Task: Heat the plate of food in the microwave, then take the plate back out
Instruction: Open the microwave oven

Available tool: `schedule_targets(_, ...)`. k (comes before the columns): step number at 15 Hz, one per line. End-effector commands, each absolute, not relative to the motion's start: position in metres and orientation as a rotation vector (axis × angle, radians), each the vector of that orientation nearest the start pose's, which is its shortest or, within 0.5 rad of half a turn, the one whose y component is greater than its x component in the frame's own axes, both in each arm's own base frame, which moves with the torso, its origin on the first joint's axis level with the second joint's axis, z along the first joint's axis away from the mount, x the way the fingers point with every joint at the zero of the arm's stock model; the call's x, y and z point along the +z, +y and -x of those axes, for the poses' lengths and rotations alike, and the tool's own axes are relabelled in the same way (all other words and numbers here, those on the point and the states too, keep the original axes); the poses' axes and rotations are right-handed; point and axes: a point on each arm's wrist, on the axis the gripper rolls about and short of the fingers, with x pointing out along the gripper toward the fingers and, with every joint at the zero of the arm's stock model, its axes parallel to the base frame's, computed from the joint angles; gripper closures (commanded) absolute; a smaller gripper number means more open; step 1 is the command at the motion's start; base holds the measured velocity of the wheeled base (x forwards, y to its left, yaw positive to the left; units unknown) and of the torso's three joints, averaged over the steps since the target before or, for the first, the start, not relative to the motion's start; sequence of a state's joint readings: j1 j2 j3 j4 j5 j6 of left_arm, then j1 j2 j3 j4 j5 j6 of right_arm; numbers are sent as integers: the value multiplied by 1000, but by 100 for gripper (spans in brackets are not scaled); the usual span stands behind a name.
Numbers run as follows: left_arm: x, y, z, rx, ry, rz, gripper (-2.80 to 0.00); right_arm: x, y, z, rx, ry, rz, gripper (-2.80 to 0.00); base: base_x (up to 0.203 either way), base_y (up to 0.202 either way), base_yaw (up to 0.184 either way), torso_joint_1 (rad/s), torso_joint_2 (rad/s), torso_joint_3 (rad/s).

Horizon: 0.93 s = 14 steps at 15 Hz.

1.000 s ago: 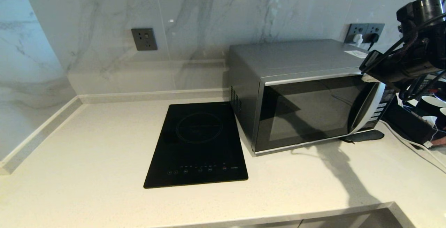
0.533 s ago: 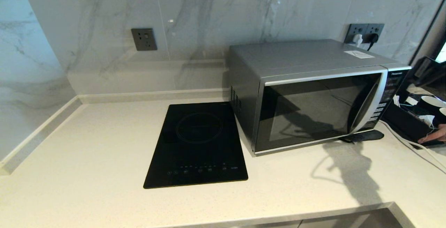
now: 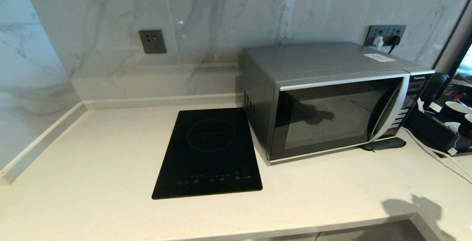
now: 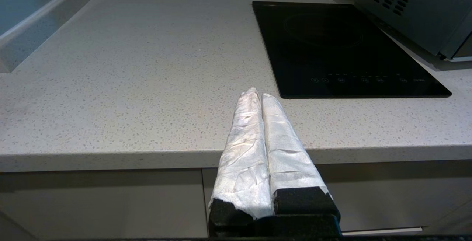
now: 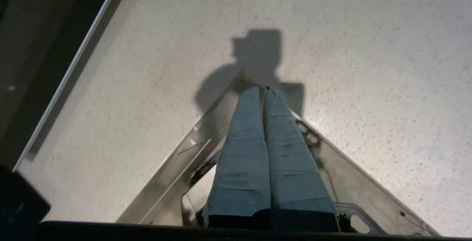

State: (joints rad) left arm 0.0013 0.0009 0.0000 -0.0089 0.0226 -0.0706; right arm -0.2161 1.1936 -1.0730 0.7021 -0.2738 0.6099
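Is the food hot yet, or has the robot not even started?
Can't tell. The microwave has its door shut, and no plate shows anywhere, so whether it is inside, already out or not yet brought is unclear. In hand: nothing. The right pincer is shut and empty above the counter; the left pincer is shut by the counter's edge. Left: finding the plate.

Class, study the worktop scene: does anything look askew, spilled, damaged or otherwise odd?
Nothing is spilled or damaged. The microwave stands with its door shut, beside the induction hob. One oddity for this job: no plate of food shows in any view. A dark flat thing pokes out under the microwave's front corner.
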Motion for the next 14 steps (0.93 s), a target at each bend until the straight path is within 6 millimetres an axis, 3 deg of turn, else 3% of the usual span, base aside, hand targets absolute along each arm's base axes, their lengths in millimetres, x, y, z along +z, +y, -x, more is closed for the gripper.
schedule_targets(1, 76, 0, 23, 24, -9, 71, 0, 255, -26, -92, -654, 600, -568, 0, 0, 0, 0, 0, 0, 0)
schedule_targets(6, 76, 0, 23, 24, -9, 71, 0, 253, -11, -27, -572, 424, -558, 0, 0, 0, 0, 0, 0, 0)
schedule_targets(10, 76, 0, 23, 24, -9, 71, 0, 242, 2, 25, -451, 289, -451, 0, 0, 0, 0, 0, 0, 0)
schedule_targets(12, 76, 0, 23, 24, -9, 71, 0, 242, 0, 19, -444, 321, -434, 0, 0, 0, 0, 0, 0, 0)
schedule_targets(14, 76, 0, 23, 24, -9, 71, 0, 254, -5, -8, -460, 391, -471, 0, 0, 0, 0, 0, 0, 0)
